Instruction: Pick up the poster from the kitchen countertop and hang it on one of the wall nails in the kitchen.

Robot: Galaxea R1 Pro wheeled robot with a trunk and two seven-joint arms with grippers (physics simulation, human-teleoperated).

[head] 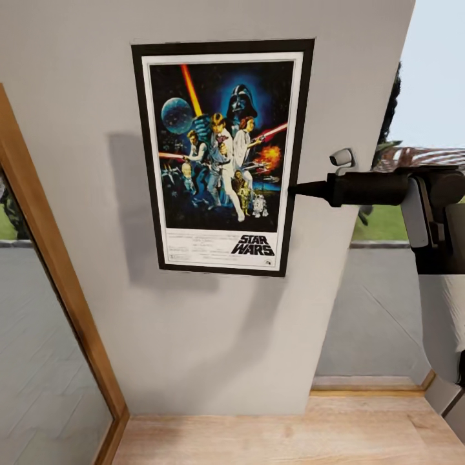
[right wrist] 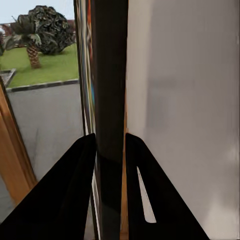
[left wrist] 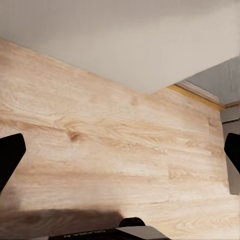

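The poster point(head: 223, 155), a Star Wars picture in a thin black frame, is held upright in front of the grey wall point(head: 213, 336) at chest height. My right gripper point(head: 297, 190) reaches in from the right and is shut on the poster's right edge, about halfway up. In the right wrist view its two black fingers point(right wrist: 75, 175) clamp the dark frame edge point(right wrist: 109, 75) between them, with the wall just behind. My left gripper point(left wrist: 120, 155) hangs open over the wood plank floor point(left wrist: 115, 135), its fingertips far apart and nothing between them.
A wood-framed glass pane point(head: 58, 290) slants along the left of the wall. Right of the wall a large window point(head: 387, 223) looks onto grass and a palm tree point(right wrist: 42, 35). Light plank floor point(head: 278, 433) lies below, and my right arm point(head: 439, 258) fills the right edge.
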